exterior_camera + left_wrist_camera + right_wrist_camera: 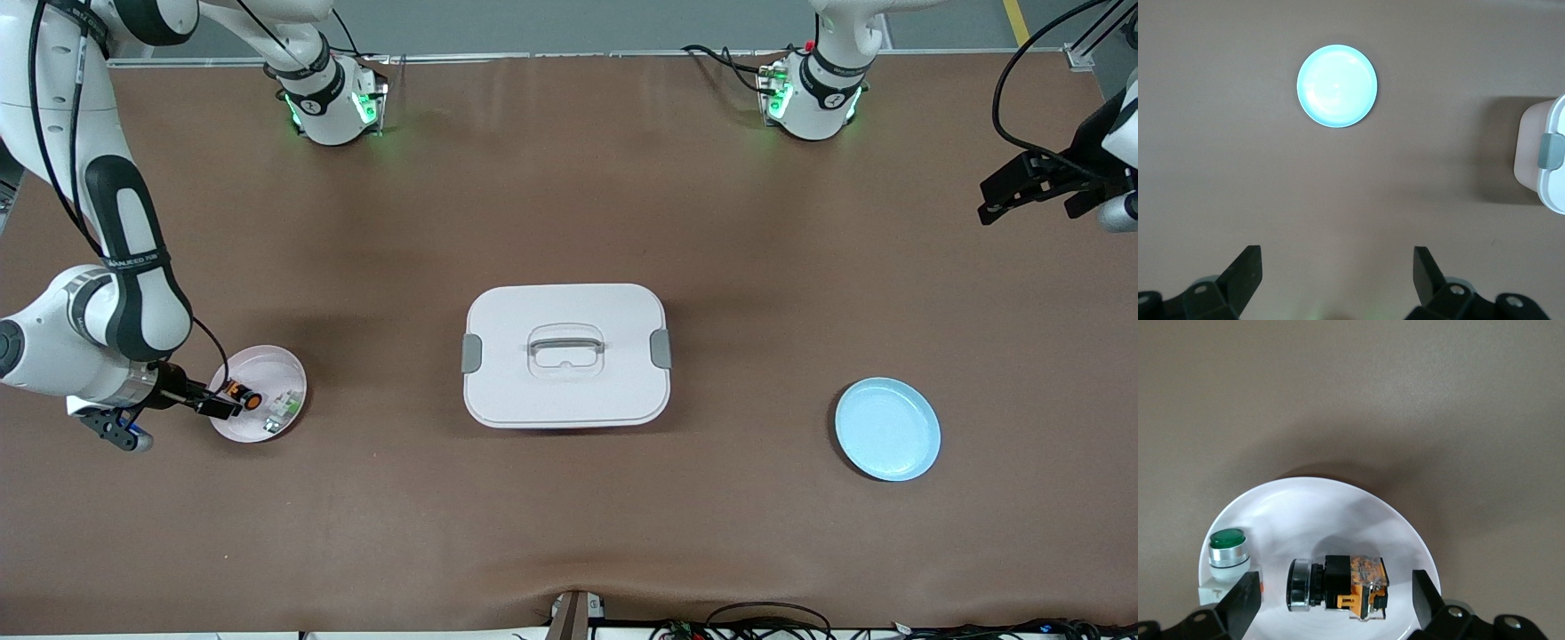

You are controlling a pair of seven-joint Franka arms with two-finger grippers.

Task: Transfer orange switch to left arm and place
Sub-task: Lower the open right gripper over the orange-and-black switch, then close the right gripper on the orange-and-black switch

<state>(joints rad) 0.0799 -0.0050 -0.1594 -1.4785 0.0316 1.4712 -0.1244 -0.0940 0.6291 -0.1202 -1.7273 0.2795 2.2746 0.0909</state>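
1. Lower left of the front view: the right gripper [227, 402] hangs over the pink plate [283, 366], jaws wide, straddling the switch [243, 395], which lies on its side beside a green switch [1227, 550].
2. Risk: closing off-centre could roll the switch or nudge the green one.
3. Centre: the box [565, 356] stands between the plates; a low carry would strike it.
4. Right: the blue plate [887, 428] lies on the bench; the left gripper [1337, 277] waits at the upper right, jaws wide.
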